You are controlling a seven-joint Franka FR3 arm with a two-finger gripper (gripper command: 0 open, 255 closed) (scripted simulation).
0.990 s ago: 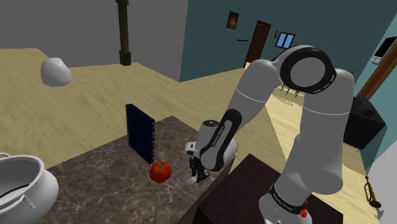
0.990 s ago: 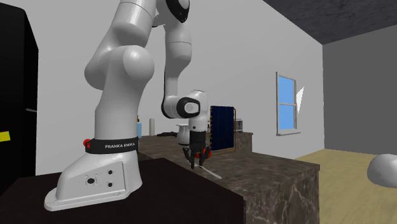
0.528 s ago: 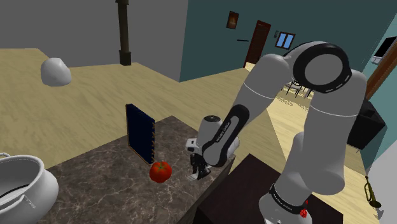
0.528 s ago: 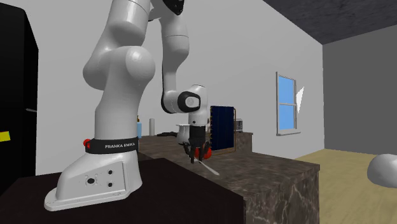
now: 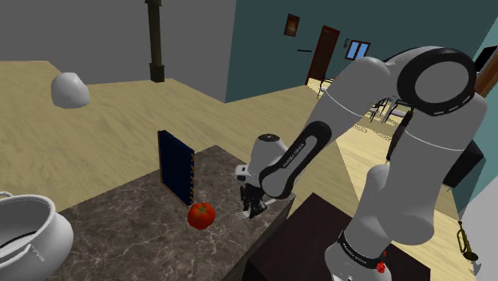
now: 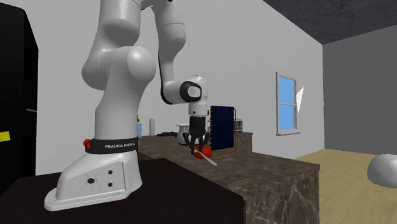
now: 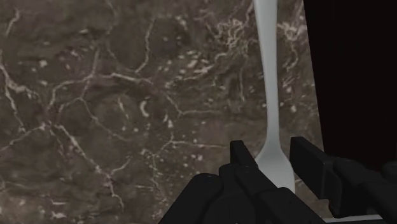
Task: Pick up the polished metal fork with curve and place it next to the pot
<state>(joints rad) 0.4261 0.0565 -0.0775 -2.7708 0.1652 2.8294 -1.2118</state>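
A: Shows the gripper and the fork higher than a second ago and no nearer the tomato, with the upper arm swung toward the shoulder view's right.
B: Pose of the arm?
A: Elbow high, forearm slanting down to the dark veined counter, wrist close to vertical above the counter's edge, just beside the stand.
B: State of the claw?
A: Pinching the fork by its broad end between both fingers, with the handle slanting down and away from the hand.
B: Counts?
A: One arm. One fork. One red tomato, just beside the gripper. One pale pot at the counter's far end, well apart from the fork. One dark blue upright panel behind the tomato.
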